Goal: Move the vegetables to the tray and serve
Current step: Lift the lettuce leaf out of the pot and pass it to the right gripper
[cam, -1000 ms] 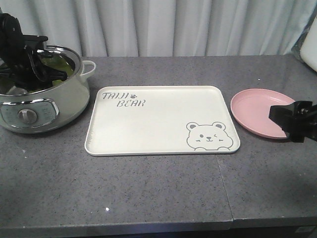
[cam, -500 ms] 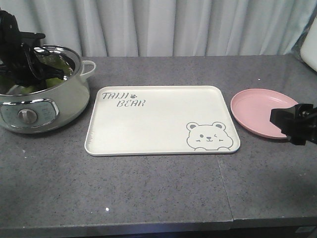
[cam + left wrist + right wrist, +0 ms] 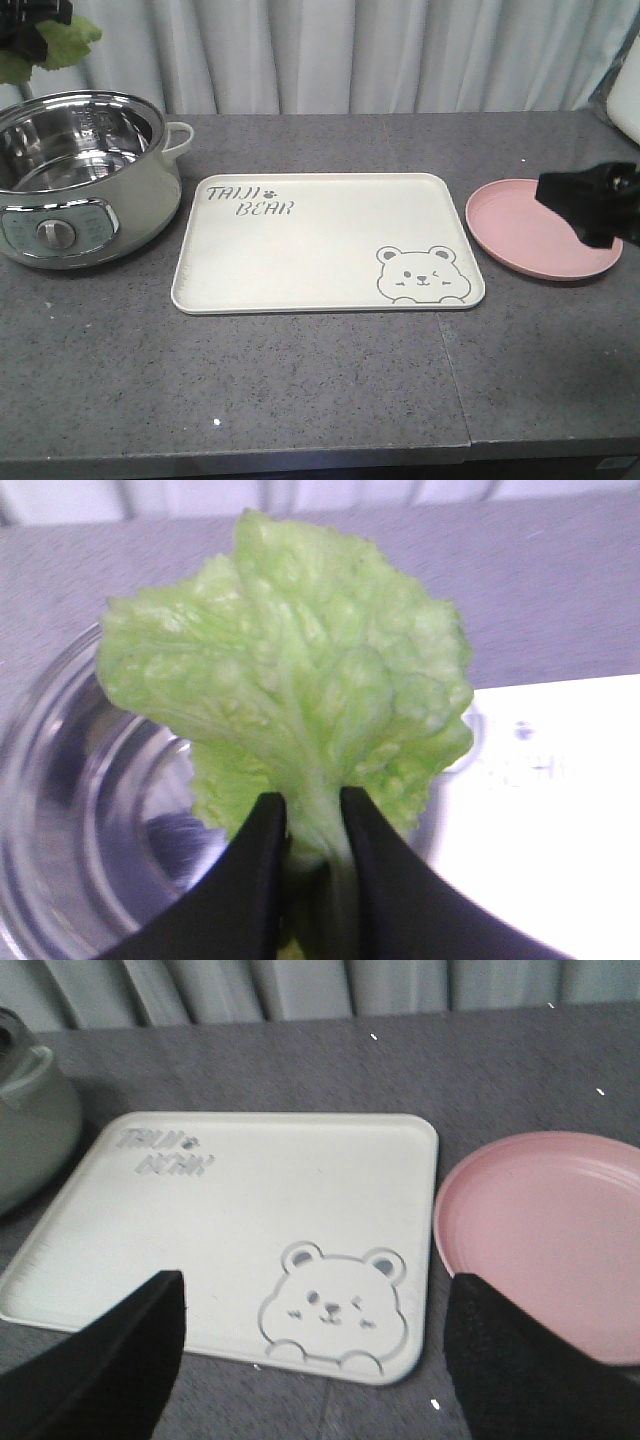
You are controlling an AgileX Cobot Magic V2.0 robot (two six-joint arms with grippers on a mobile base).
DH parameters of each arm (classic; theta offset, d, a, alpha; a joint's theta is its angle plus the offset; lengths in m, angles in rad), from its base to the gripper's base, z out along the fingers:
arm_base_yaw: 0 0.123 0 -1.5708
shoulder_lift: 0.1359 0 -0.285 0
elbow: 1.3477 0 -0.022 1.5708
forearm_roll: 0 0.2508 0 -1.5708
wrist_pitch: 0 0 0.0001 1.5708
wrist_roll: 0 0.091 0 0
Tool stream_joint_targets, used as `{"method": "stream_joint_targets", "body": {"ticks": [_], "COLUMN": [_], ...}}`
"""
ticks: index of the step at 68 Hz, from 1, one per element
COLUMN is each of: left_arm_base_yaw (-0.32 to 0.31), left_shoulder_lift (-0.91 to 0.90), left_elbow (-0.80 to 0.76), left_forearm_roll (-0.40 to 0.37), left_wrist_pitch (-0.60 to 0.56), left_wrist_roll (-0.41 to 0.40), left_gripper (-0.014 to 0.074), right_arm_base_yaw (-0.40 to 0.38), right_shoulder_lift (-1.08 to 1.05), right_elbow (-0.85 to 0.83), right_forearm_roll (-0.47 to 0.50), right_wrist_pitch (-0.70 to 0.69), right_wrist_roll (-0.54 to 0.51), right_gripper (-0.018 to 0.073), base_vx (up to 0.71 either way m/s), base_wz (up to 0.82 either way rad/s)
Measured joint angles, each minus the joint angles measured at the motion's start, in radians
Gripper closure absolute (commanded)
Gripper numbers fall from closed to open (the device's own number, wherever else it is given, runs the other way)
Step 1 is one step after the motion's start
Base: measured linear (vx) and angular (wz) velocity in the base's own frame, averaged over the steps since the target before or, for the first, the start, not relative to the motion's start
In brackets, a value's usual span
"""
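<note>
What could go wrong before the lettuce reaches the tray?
1. The left gripper pinches only the pale rib at the base of the lettuce leaf. A hold that small could slip or tear as the arm swings.
2. The leaf hangs high above the pot, well short of the tray. A drop now would likely land back in the pot.
</note>
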Motion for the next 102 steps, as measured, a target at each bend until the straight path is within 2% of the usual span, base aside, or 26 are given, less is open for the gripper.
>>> {"method": "stream_joint_targets", "body": {"ticks": [3, 11, 15, 23, 29, 33, 43, 53, 92, 98, 102], "left_arm_base_yaw": [0.000, -0.004, -0.017, -0.075, -0.137, -0.183, -0.297, -0.381, -0.575, -0.598, -0.608], "left_shoulder_lift": [-0.027, -0.073, -0.085, -0.091, -0.093, -0.094, -0.096, -0.096, -0.096, -0.096, -0.096], "left_elbow": [0.000, 0.000, 0.000, 0.000, 0.000, 0.000, 0.000, 0.000, 0.000, 0.000, 0.000], "left_forearm_roll": [-0.044, -0.162, -0.212, -0.295, -0.335, -0.347, -0.359, -0.363, -0.362, -0.363, -0.365], "left_wrist_pitch": [0.007, 0.012, 0.013, 0.013, 0.013, 0.013, 0.013, 0.014, 0.014, 0.014, 0.014], "left_wrist_roll": [0.007, 0.036, 0.048, 0.083, 0.106, 0.118, 0.141, 0.152, 0.163, 0.167, 0.170], "left_gripper": [0.0603, 0.0603, 0.0603, 0.0603, 0.0603, 0.0603, 0.0603, 0.0603, 0.0603, 0.0603, 0.0603], "right_arm_base_yaw": [0.000, 0.000, 0.000, 0.000, 0.001, 0.000, 0.000, 0.000, 0.000, 0.000, 0.000], "right_shoulder_lift": [0.015, 0.079, 0.117, 0.209, 0.261, 0.293, 0.331, 0.334, 0.334, 0.334, 0.334], "right_elbow": [-0.031, -0.123, -0.164, -0.221, -0.232, -0.234, -0.238, -0.241, -0.242, -0.242, -0.242], "right_forearm_roll": [0.072, 0.338, 0.507, 0.837, 1.052, 1.127, 1.166, 1.172, 1.179, 1.179, 1.179], "right_wrist_pitch": [0.002, 0.036, 0.075, 0.186, 0.258, 0.306, 0.334, 0.334, 0.322, 0.321, 0.321], "right_wrist_roll": [-0.074, -0.300, -0.415, -0.634, -0.753, -0.803, -0.847, -0.856, -0.857, -0.857, -0.857], "right_gripper": [0.0043, 0.0043, 0.0043, 0.0043, 0.0043, 0.0043, 0.0043, 0.0043, 0.0045, 0.0075, 0.0131], "base_vx": [0.00, 0.00, 0.00, 0.00, 0.00, 0.00, 0.00, 0.00, 0.00, 0.00, 0.00], "base_wz": [0.00, 0.00, 0.00, 0.00, 0.00, 0.00, 0.00, 0.00, 0.00, 0.00, 0.00]}}
